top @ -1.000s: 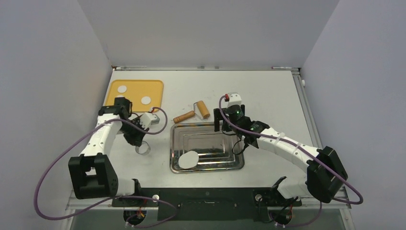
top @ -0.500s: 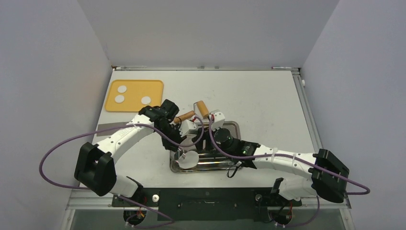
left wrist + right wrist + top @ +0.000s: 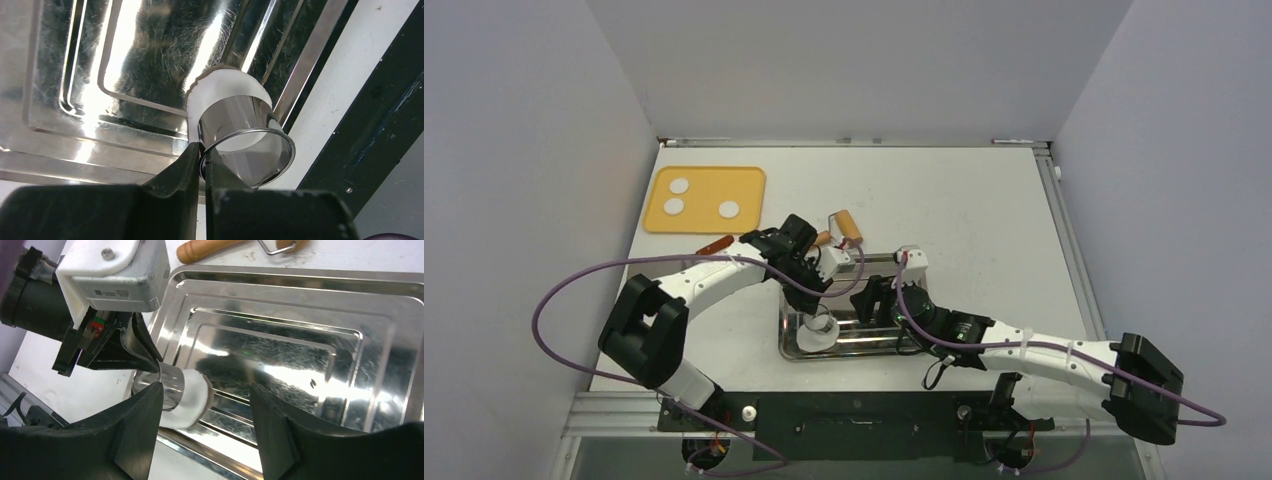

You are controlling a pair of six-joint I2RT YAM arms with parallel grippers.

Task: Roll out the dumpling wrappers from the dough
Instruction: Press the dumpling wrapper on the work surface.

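Note:
In the near left corner of the metal tray (image 3: pixel 904 345) lies a flattened white dumpling wrapper (image 3: pixel 812 340) (image 3: pixel 225 85) (image 3: pixel 195 400). A shiny metal ring (image 3: pixel 823 324) (image 3: pixel 245 145) (image 3: pixel 170 382) stands on it, and white dough shows around the ring's lower edge. My left gripper (image 3: pixel 820 308) (image 3: pixel 202 152) is shut on the ring's wall. Just right of them, low over the tray, my right gripper (image 3: pixel 871 300) (image 3: pixel 205 427) stands open and holds nothing. Three dough pieces (image 3: pixel 680 185) (image 3: pixel 673 206) (image 3: pixel 729 209) sit on the yellow tray (image 3: pixel 749 180).
A wooden rolling pin (image 3: pixel 846 226) (image 3: pixel 205 250) lies on the table just beyond the metal tray's far edge. The reddish-brown handle of a knife lies left of my left forearm. The black base rail runs along the table's near edge.
My left arm swung right from beside the yellow tray, carrying the ring onto the wrapper. My right arm came from the tray's far edge toward the wrapper, its jaws narrowing somewhat.

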